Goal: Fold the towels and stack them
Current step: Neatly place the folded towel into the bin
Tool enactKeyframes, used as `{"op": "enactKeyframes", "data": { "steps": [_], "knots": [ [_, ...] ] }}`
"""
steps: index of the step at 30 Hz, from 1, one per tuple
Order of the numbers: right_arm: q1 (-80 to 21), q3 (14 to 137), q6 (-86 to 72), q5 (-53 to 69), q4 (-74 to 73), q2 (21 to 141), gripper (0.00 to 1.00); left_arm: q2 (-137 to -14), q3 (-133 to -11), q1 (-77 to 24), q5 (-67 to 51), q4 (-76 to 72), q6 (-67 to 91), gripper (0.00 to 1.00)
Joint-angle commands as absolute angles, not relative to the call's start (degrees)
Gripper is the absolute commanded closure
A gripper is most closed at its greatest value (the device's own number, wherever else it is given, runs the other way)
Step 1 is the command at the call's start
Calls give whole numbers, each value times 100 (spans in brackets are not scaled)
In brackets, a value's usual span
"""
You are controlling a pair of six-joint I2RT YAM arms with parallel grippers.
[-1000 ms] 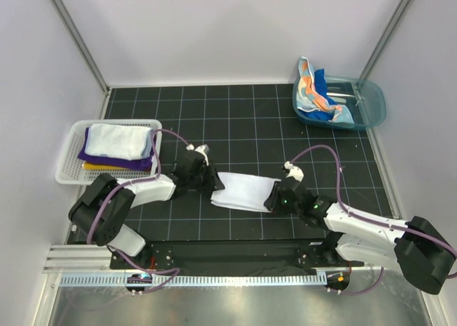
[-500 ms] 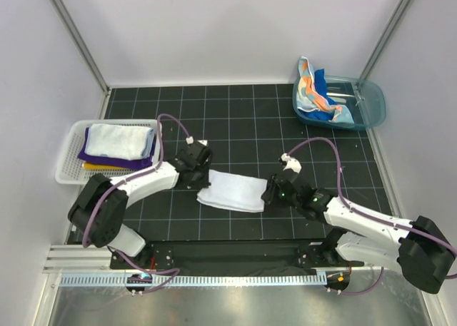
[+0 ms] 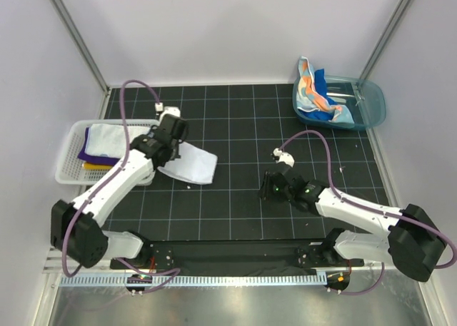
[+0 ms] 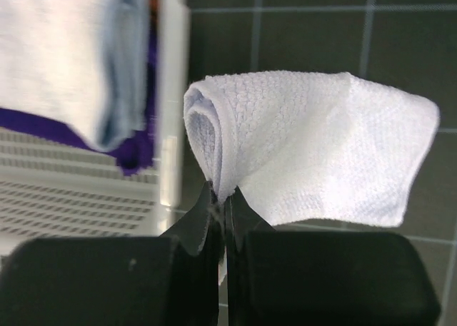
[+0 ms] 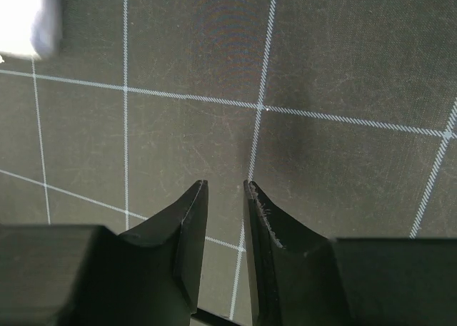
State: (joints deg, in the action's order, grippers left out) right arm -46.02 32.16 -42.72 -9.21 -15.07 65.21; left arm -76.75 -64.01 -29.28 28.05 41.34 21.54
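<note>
Carried toward nine o'clock, the folded white cloth towel [image 3: 194, 164] hangs pinched in the left gripper [image 4: 223, 197] beside the white plastic mesh basket [image 3: 66, 170]; the right gripper [image 5: 226, 190] stands slightly parted, empty.

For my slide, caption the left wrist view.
Left gripper pinches a folded white towel beside the basket of towels.
</note>
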Motion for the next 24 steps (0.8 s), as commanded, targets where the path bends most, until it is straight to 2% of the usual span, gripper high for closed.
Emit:
{"op": "enactKeyframes", "data": {
  "steps": [1,12,24],
  "knots": [
    [-4579,3498,-4096,-914,-1503,6609,66,-7164,-6583,-2418,3156,4035,1442,100],
    [-4588,3638,-3946,-739,-1292,7004,66,-6979,-6812,-793,2822,3305,220,100],
    [-4588,3823,-3797,-457,-1213,7418,68,-6636,-6346,-158,2821,1794,-369,100]
  ]
}}
